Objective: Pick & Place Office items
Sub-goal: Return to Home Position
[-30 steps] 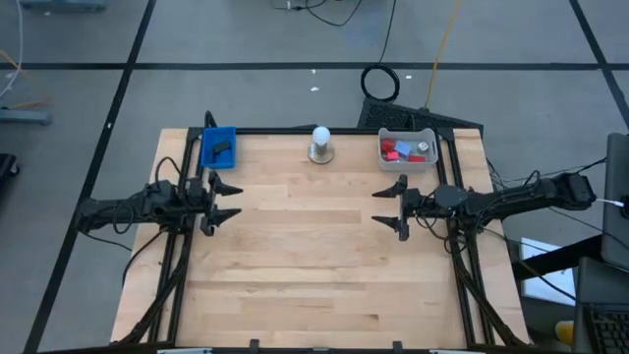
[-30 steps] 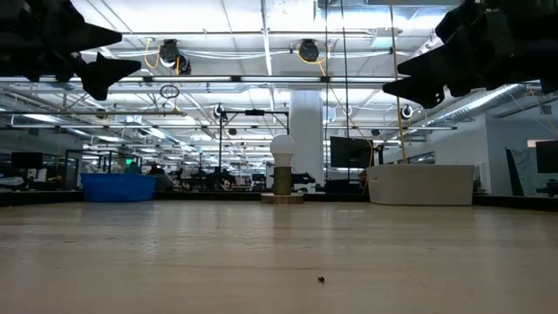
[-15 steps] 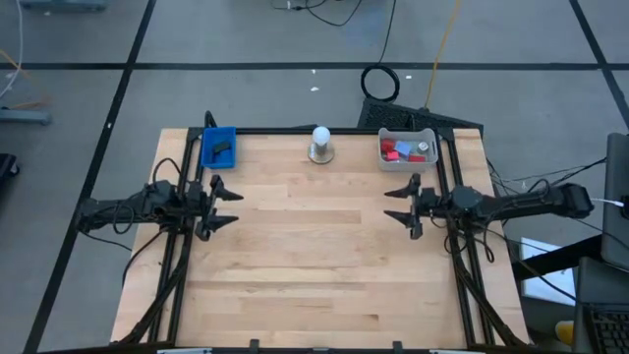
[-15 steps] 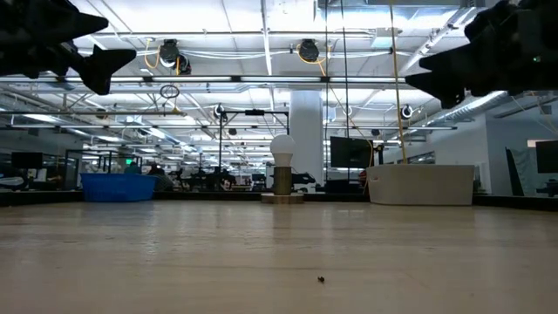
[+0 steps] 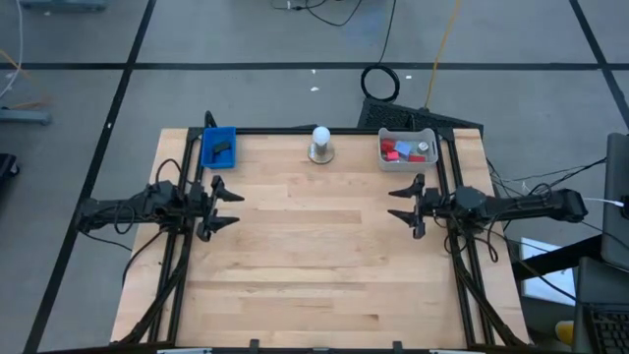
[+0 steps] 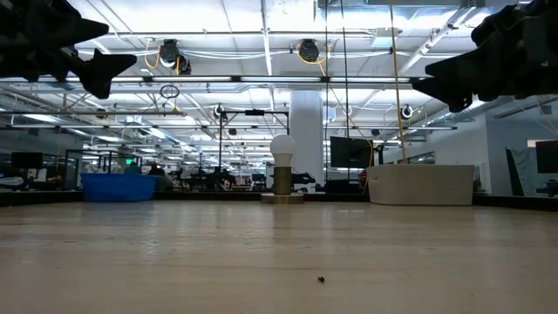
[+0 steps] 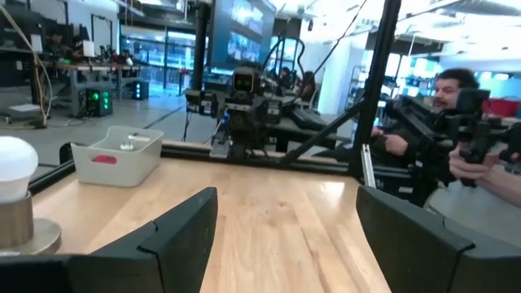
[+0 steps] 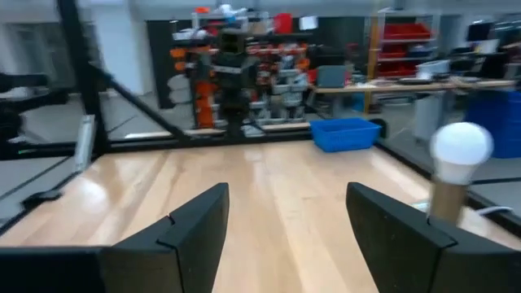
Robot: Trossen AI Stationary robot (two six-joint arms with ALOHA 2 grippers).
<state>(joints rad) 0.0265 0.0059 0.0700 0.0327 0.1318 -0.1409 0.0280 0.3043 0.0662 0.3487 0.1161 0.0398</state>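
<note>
The left gripper (image 5: 234, 206) and right gripper (image 5: 391, 204) hover open and empty; the gray bin's (image 5: 408, 131) red and blue blocks look light, rigid, best pinched across flat sides.

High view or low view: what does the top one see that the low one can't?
Only the high view looks into the grey bin: red pieces, a light-blue block; plus a dark piece in the blue tray. Only the low view shows ceiling lights and a tiny speck on the table. Both show the white ball, both trays, and the left gripper and right gripper, open, above the table.
</note>
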